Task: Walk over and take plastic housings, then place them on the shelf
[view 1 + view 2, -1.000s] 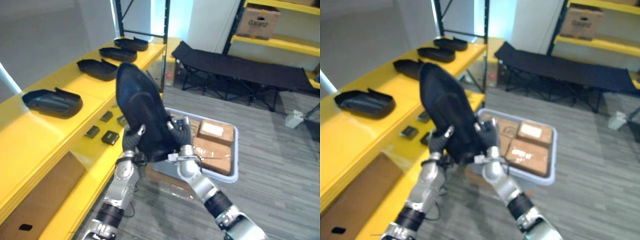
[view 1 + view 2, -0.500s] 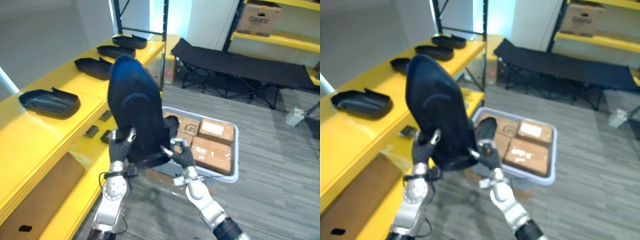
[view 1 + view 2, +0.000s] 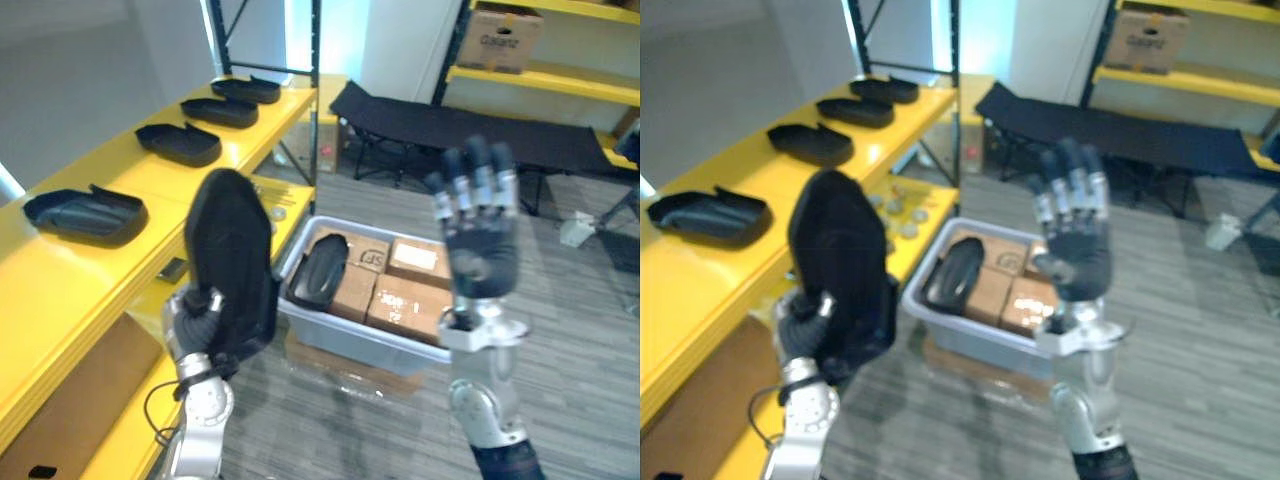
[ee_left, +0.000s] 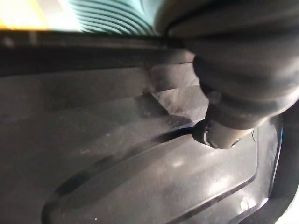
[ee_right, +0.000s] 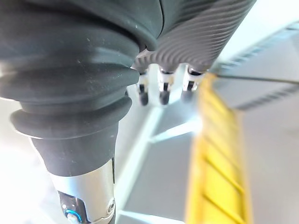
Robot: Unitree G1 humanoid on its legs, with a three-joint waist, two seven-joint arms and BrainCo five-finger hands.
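Left hand (image 3: 200, 318): fingers curled round the lower edge of a black moulded plastic housing (image 3: 232, 255), thumb pressed on its inner face (seen in the left wrist view). The housing stands upright, long axis vertical, held in the air just beside the front edge of the yellow metal shelf (image 3: 70, 275) and not touching it.

Right hand (image 3: 478, 250): raised, fingers straight and spread, holding nothing, dark cover toward my head camera. It is well apart from the housing and above the far side of the bin.

Grey plastic bin (image 3: 350, 345) sits on a brown cardboard box on the grey striped floor between my arms. Inside: brown cardboard boxes (image 3: 410, 300) and a second black housing (image 3: 320, 270) leaning at the shelf-side end.

Shelf top: four more black housings in a row, apart from each other: nearest (image 3: 85, 212), then (image 3: 178, 143), (image 3: 218, 111), farthest (image 3: 250, 90).

Background: black folding cot (image 3: 470, 125) and a cardboard carton (image 3: 500, 40) on the far yellow rack.
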